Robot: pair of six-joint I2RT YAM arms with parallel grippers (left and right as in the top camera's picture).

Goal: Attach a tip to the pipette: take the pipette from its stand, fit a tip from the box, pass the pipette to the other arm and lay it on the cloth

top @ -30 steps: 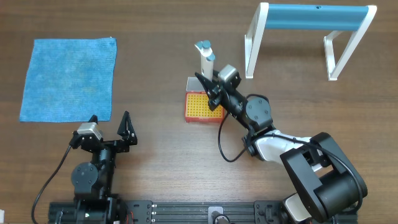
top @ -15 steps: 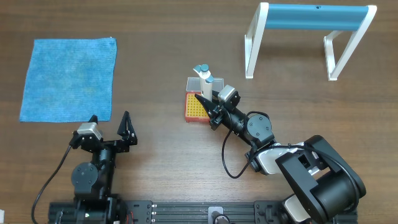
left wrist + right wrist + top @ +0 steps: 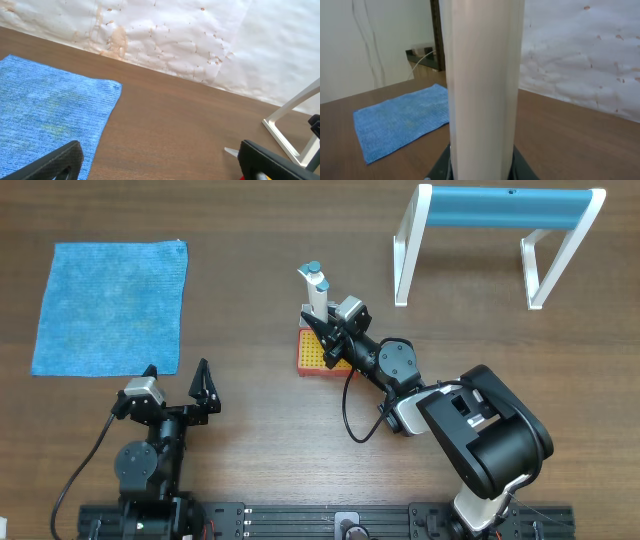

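Top view: we see the right gripper (image 3: 325, 330) clamped on the pipette (image 3: 316, 288), which stands upright by the far edge of the yellow tip box (image 3: 312, 358). We cannot tell whether it is over the box. The right arm hides the box's right side. The left gripper (image 3: 178, 378) sits near its base, jaws wide apart, just beside the blue cloth's (image 3: 110, 308) near right corner. The white stand (image 3: 500, 210) with its blue bar is well apart, far right.
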